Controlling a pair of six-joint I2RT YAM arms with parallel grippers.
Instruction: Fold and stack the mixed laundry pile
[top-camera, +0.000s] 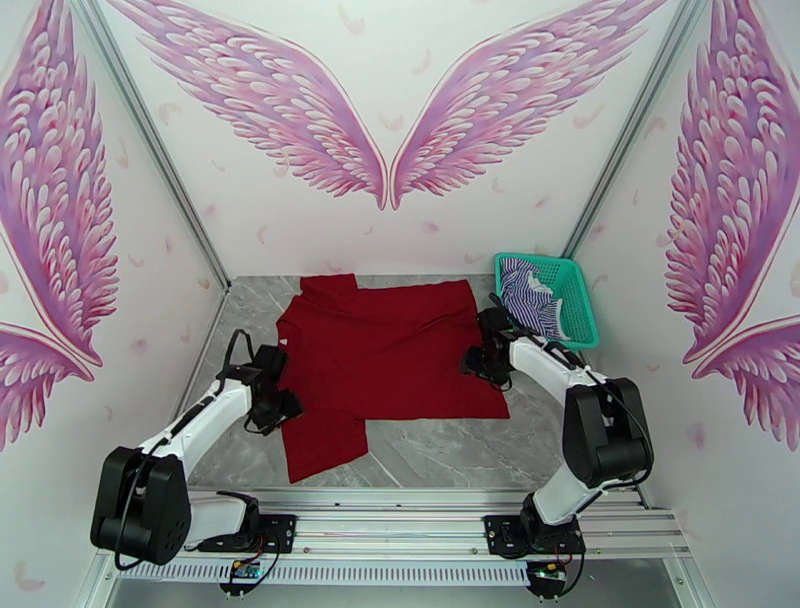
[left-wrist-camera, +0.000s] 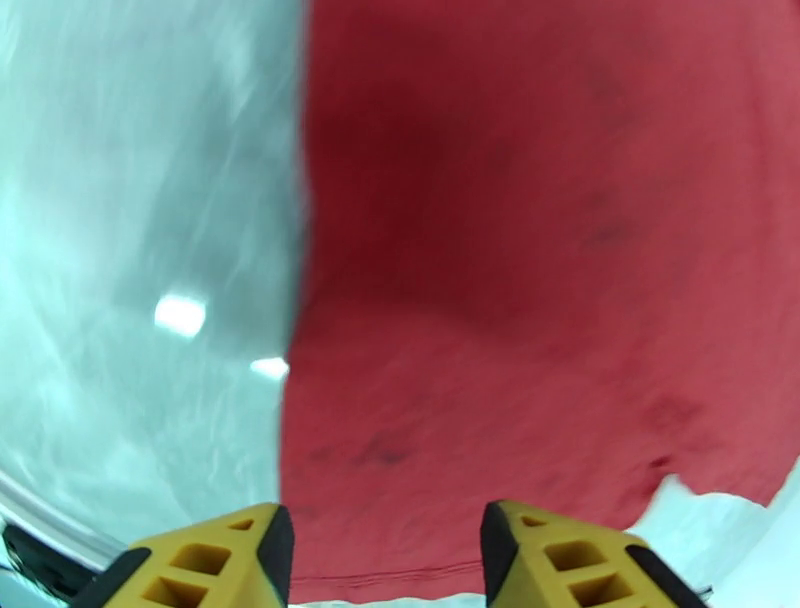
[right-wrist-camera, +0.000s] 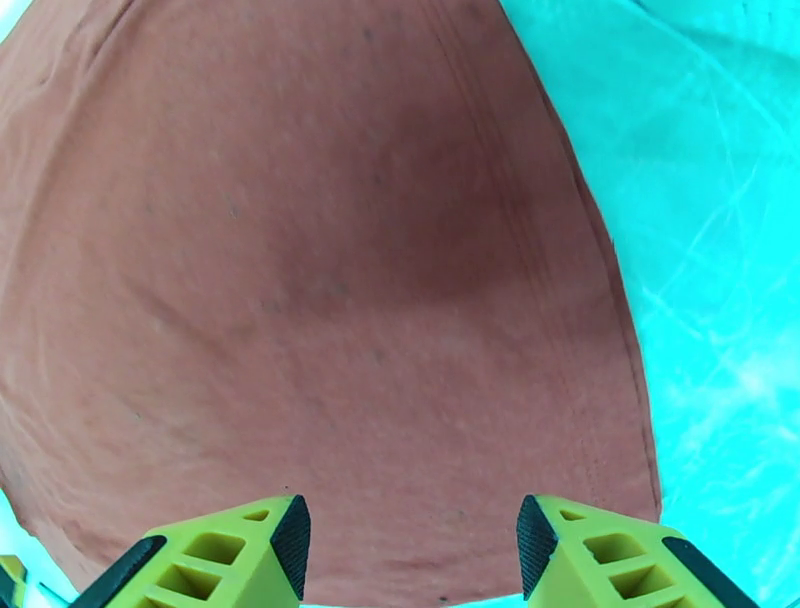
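The dark red T-shirt lies spread mostly flat on the grey table, one sleeve trailing toward the near left. My left gripper hovers at the shirt's left edge. In the left wrist view its yellow fingers stand apart over the red cloth, so that gripper is open. My right gripper sits at the shirt's right edge. It is open too, and nothing is pinched over the red fabric. The blue-and-white striped shirt lies crumpled in the basket.
The teal mesh basket stands at the table's back right, just behind my right arm. Bare marble table runs between the shirt's near hem and the arm bases. White walls close the table in at the left, right and back.
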